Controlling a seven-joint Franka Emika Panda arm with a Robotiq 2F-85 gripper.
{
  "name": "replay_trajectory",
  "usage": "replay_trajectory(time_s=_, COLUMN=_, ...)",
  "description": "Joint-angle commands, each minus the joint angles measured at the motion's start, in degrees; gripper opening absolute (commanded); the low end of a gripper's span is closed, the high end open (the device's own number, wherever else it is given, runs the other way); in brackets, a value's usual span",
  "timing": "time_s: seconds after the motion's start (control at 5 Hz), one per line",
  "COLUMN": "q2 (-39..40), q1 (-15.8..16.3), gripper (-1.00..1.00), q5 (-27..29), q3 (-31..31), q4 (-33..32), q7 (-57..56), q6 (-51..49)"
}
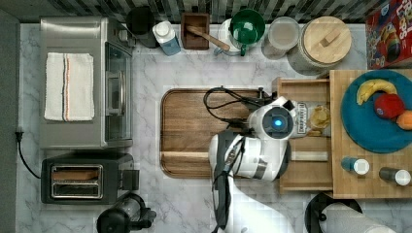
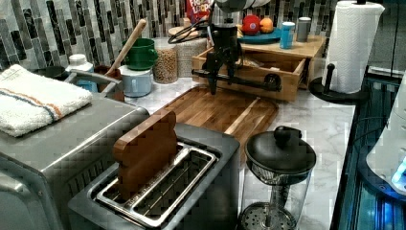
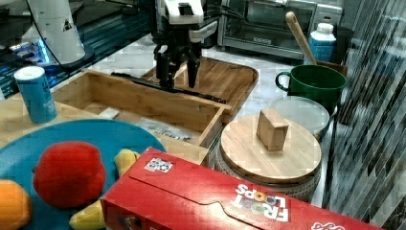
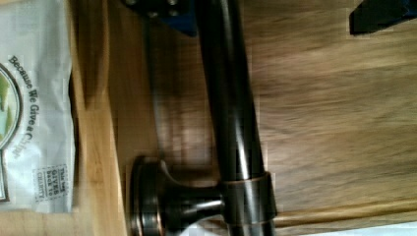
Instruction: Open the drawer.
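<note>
Starting at the top view's left, the toaster oven point(image 1: 85, 81) sits with a folded towel point(image 1: 69, 86) on its roof, and below it the slot toaster point(image 1: 80, 181) with its cord ending in a plug inside the frame. Moving right, the walnut cutting board point(image 1: 189, 126) lies on the marble surface point(image 1: 145, 68), but its right end is hidden beneath the white arm, which also covers the drawer's front from above. In the left view things open up: the pincer point(image 2: 221, 76) hangs straight down over the long black bar handle point(image 2: 239, 79), one dark finger on each side of it, jaws parted much wider than the bar. Whether the pads actually press the bar is hard to say from here. The right view shows the same straddle, pincer point(image 3: 177, 79) low over the handle point(image 3: 167, 86), fingers apart, with no tight clamp visible. The wrist view is very close: the bar point(image 4: 228, 98) runs across the frame, its round mounting post point(image 4: 167, 204) at one end, two dark finger tips cut off at the picture's edge on either side of the bar. And the drawer point(image 1: 306, 170) itself is already pulled well out from under the wooden stand, toward the cutting board, its light-wood interior exposed with a printed packet point(image 4: 34, 123) lying inside. At the top view's far right, a blue plate point(image 1: 374, 131) of fruit is cropped by the frame.
</note>
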Motion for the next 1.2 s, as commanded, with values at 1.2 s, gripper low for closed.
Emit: replay_trajectory(time_s=1.2, q2=-3.45, q1=5.21, gripper=1.00, q5=5.18, q3=8.86, q4=0.69, q7=5.76, q6=-3.51)
